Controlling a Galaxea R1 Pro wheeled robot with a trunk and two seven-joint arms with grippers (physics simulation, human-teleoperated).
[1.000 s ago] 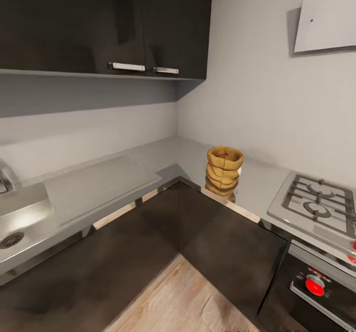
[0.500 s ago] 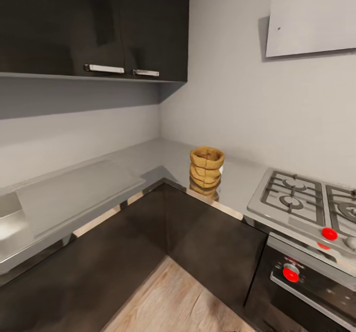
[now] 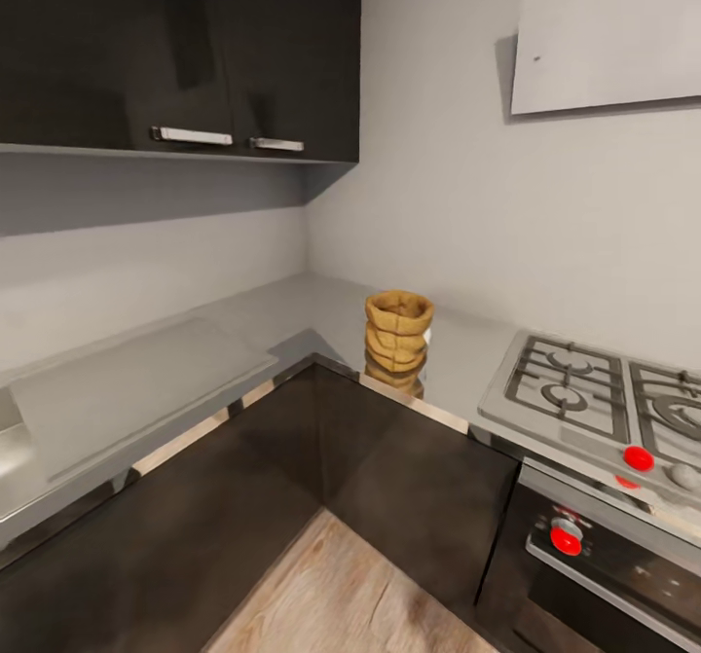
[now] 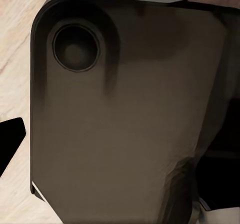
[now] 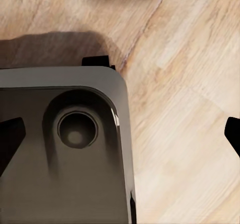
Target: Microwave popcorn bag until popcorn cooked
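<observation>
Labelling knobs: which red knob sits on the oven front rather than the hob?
The lower red knob, on the dark oven panel; the other red knob sits above, on the steel hob.

One popcorn bag (image 3: pixel 397 332) sits on the countertop (image 3: pixel 195 361). Right of the bag is one stove (image 3: pixel 594 400) with two red knobs. Above the bag hang two cupboard handles.

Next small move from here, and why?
Probably roll the base closer to the countertop corner. The popcorn bag stands upright there near the stove, untouched, and the wrist views look down at wooden floor, so the arms seem stowed.
</observation>
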